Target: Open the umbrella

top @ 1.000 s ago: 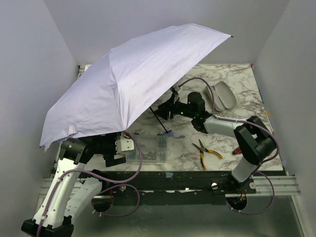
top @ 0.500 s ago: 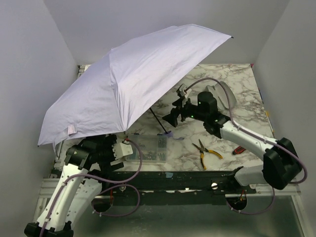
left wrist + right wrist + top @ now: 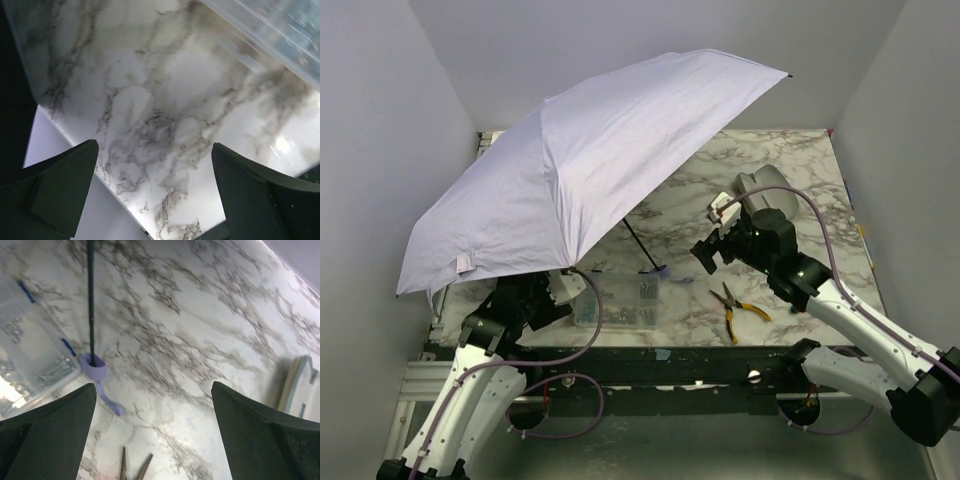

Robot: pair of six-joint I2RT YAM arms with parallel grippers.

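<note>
The umbrella [image 3: 580,160] stands open, its pale lilac canopy spread over the left and middle of the marble table [image 3: 800,190]. Its thin black shaft [image 3: 638,243] slants down to a lilac handle [image 3: 658,270] resting on the table. The right wrist view shows the shaft [image 3: 91,295] and the handle [image 3: 94,366] with its strap. My right gripper [image 3: 704,256] is open and empty, a little right of the handle and apart from it. My left gripper [image 3: 565,285] is open and empty under the canopy's near edge, over bare marble [image 3: 160,115].
A clear plastic box of screws [image 3: 620,300] lies near the front edge, also in the right wrist view [image 3: 30,355]. Yellow-handled pliers [image 3: 738,308] lie at front right. An open, pale grey hard case lies at the back right. Grey walls close in both sides.
My right gripper has drawn back from the shaft, to the right and toward the near edge. My left arm has pulled back and down. The umbrella has stayed open and still.
</note>
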